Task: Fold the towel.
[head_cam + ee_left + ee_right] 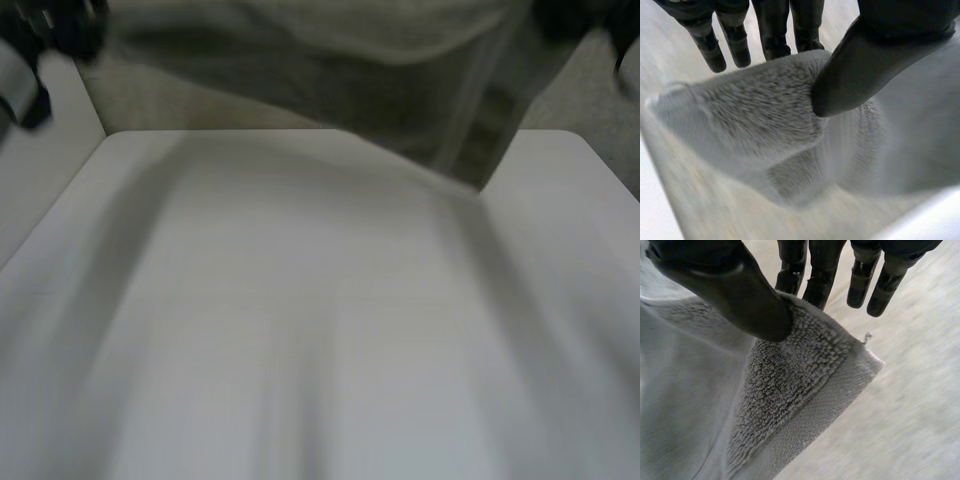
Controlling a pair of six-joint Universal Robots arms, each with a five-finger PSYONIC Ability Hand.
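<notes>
The grey terry-cloth towel (pixel 330 90) hangs stretched between both hands above the far side of the white table (pixel 300 340). The black left hand (pixel 865 65) pinches its edge near one corner between thumb and fingers, and the black right hand (pixel 735 290) pinches it the same way near the other corner.

table (pixel 300 330): white, smooth top, far corners rounded, takes up most of head view | floor (pixel 590 100): beige-grey, beyond table's far R corner, also behind far edge | pale surface (pixel 40 190): off-white, flat, just beside table's L edge, can't tell what it is
</notes>
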